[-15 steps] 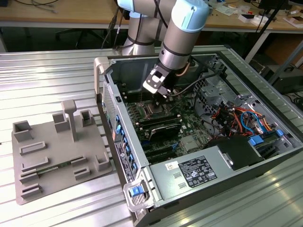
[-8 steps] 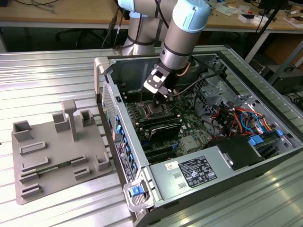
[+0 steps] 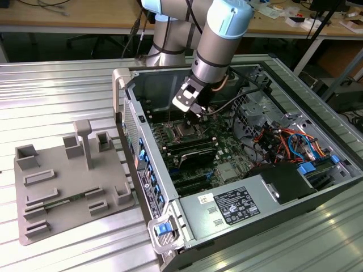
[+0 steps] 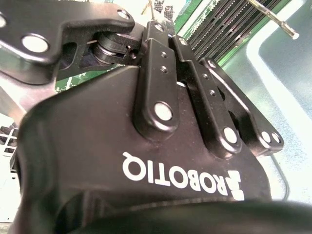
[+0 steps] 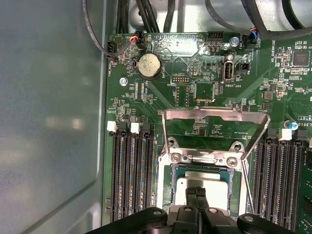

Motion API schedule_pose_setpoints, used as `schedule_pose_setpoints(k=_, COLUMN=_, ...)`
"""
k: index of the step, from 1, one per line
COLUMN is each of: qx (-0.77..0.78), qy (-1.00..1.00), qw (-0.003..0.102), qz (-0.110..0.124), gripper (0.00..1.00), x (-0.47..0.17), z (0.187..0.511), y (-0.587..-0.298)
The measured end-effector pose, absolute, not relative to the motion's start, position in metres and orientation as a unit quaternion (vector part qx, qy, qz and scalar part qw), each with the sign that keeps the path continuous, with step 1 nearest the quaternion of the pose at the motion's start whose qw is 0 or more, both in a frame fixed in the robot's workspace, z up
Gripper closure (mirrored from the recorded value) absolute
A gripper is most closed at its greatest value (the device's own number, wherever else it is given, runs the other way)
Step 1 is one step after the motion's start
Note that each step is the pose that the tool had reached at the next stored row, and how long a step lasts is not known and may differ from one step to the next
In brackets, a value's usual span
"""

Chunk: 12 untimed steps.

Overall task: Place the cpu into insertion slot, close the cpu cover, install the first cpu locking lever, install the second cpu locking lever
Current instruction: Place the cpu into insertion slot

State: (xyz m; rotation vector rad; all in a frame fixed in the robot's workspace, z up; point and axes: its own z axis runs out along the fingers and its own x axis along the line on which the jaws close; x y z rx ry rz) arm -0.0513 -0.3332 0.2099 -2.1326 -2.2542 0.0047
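Inside the insertion slot (image 5: pixel 165 192) the cpu (image 5: pixel 217 190) lies flat, its silver top showing in the first wrist view. Over the slot's middle hangs the gripper (image 5: pixel 197 192), its black fingertips (image 5: pixel 191 195) pressed together with nothing between them; whether they touch the chip I cannot tell. Hinged at one edge of the slot, the cpu cover (image 5: pixel 217 115) stands swung open, off the slot. Long black memory slots (image 5: pixel 130 175) flank the slot on two sides. Past the cover from the slot, a round coin battery (image 5: pixel 149 65) sits on the green board (image 5: pixel 161 97).
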Motion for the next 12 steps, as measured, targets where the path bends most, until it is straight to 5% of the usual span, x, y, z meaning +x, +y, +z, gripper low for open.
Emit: schedule_pose_setpoints(k=12, qx=-0.687, qy=-0.726, qw=0.019, qz=0.001, gripper=0.89, x=-0.0513, z=0.2127, y=-0.3332)
